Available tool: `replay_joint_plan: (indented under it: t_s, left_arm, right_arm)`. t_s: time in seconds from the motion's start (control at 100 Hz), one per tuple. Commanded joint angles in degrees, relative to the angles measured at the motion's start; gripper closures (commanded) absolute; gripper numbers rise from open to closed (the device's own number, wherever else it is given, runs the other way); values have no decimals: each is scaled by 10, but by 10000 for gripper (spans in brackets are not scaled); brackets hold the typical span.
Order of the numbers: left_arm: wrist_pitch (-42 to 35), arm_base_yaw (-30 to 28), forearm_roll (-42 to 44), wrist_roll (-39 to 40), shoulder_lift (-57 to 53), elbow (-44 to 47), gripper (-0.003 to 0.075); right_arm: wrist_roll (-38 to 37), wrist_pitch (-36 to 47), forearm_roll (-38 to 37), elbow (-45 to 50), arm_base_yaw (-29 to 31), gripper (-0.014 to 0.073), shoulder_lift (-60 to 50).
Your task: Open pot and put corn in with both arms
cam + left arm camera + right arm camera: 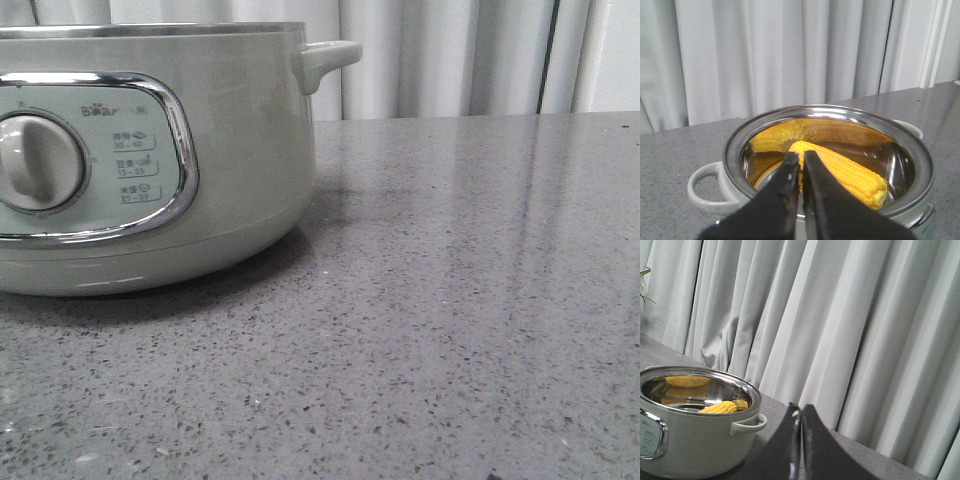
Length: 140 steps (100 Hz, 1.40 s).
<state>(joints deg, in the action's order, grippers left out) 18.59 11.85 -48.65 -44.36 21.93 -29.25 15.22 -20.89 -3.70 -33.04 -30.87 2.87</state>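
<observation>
Corn (840, 167), knobbly yellow cob inside round steel-lined pot (735, 150), both black pincers clenched, empty.

Bright, even, diffuse light throughout. Pale vertical streaks of glare across the grey speckled tabletop (470, 300); soft dark shadow under the round sage-green pot (240, 150). Yellow reflections inside its steel bowl. Black left gripper (802, 159) and right gripper (800, 412) close, slightly blurred.
</observation>
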Motion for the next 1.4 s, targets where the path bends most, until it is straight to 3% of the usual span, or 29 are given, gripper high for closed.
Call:
replay_joint_plan:
  t_s: [0.0, 0.5, 0.62, 0.67, 0.82, 0.95, 1.14, 1.31, 1.39]
  left_arm:
    - [-37, 6, -18, -1, 5, -13, 741]
    - [-42, 6, -13, -1, 3, 11, 741]
    - [-64, 6, 94, 2, -17, 52, 741]
    - [-101, 3, 137, 42, -29, 85, 741]
    - [-273, 0, 313, 298, -83, 216, 741]
    - [-344, 0, 332, 345, -133, 303, 741]
    - [-222, -22, 346, 355, -166, 306, 741]
    - [-38, -67, 359, 355, -220, 306, 741]
    - [-27, -83, 359, 357, -240, 306, 741]
  right_arm:
    - [-3, 53, -7, -12, 3, 647, 11]
    - [-3, 53, -7, -11, 3, 647, 11]
    - [-3, 53, -7, -11, 3, 647, 11]
    - [-3, 53, -7, -11, 3, 647, 11]
    - [-3, 53, -7, -11, 3, 647, 11]
    - [-3, 53, -7, -11, 3, 647, 11]
    - [-3, 53, -7, -11, 3, 647, 11]
    - [-3, 53, -7, -11, 3, 647, 11]
    - [-3, 53, -7, -10, 3, 647, 11]
